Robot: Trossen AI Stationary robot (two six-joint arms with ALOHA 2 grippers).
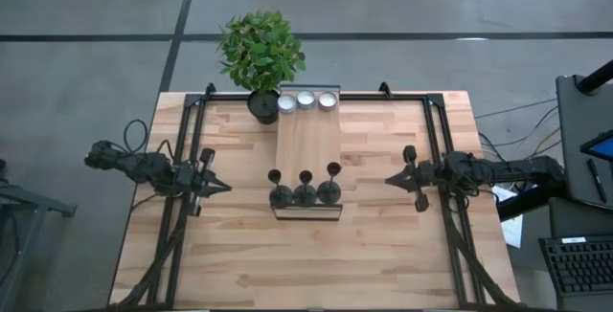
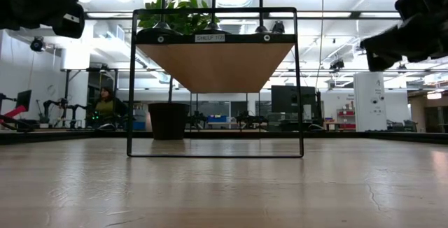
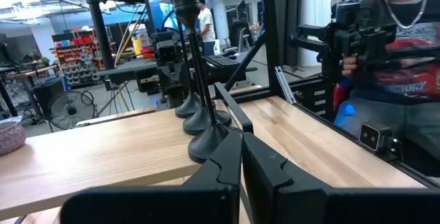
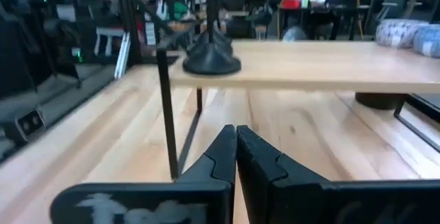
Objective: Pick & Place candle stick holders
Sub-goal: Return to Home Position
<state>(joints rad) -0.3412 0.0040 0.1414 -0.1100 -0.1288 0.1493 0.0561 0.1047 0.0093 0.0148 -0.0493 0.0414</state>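
**A:** Both arms are clear of the work. The left gripper point(image 1: 226, 187) hangs at 9 o'clock of the shelf point(image 1: 308, 144), well apart from it, tip aimed inward.

**B:** And the jaws?

**A:** Pressed together on nothing. In the left wrist view the two dark fingers point(image 3: 221, 168) meet edge to edge.

**B:** Same on the other side. The right gripper point(image 1: 389, 180) sits at 3 o'clock of the shelf, also well apart. Its jaws are closed and empty, and its fingers point(image 4: 258, 161) touch along their length in the right wrist view.

**A:** Now the candle stick holders point(image 1: 305, 192). All three stand upright in a row across the 6 o'clock end of the shelf board, side by side.

**B:** From the left wrist camera they line up one behind another. The nearest holder point(image 3: 210, 138) has its domed base flat on the board, close to the edge.

**A:** At the 12 o'clock end, three tealights point(image 1: 306, 100) sit in their own row.

**B:** The plant point(image 1: 261, 46) is there too. Its dark pot point(image 1: 262, 107) is on the table point(image 1: 383, 255), just beside the shelf's 11 o'clock corner.

**A:** In the low view the board rides high on its black frame, with the pot showing beneath it.

**B:** A person point(image 3: 405, 52) in a dark printed shirt stands beyond the table in the left wrist view.
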